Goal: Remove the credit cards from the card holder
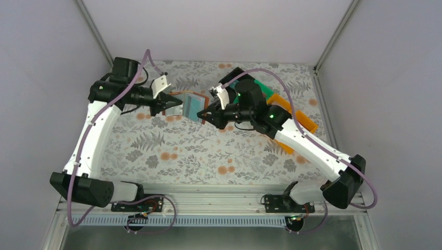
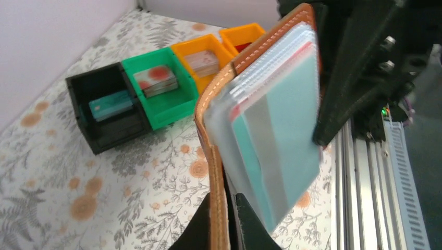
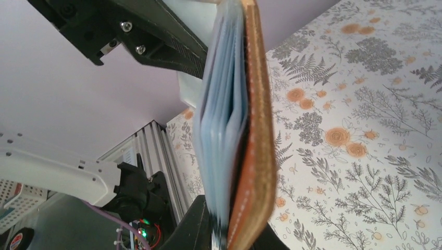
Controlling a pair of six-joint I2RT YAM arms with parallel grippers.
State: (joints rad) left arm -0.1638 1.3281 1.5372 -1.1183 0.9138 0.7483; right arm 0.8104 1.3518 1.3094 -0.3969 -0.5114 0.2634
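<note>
The card holder (image 1: 192,105) hangs open above the back of the table, held between both grippers. My left gripper (image 1: 166,102) is shut on its brown cover flap (image 2: 215,135), which runs up from between the fingers. My right gripper (image 1: 205,115) is shut on the other half, clamping the brown cover (image 3: 258,130) and the pale blue-grey pockets (image 3: 221,120) together. A teal credit card (image 2: 292,140) with a grey stripe sticks out of the clear pockets in the left wrist view. A thin red card edge shows behind it. The right gripper's black finger (image 2: 339,99) stands right beside that card.
A row of bins stands at the back right: black bin (image 2: 83,112) with a teal card, green bin (image 2: 180,104) with a red-and-white card, orange bin (image 2: 185,52) with a card, and another orange bin (image 2: 234,34). A metal rail (image 2: 365,177) runs along the near edge.
</note>
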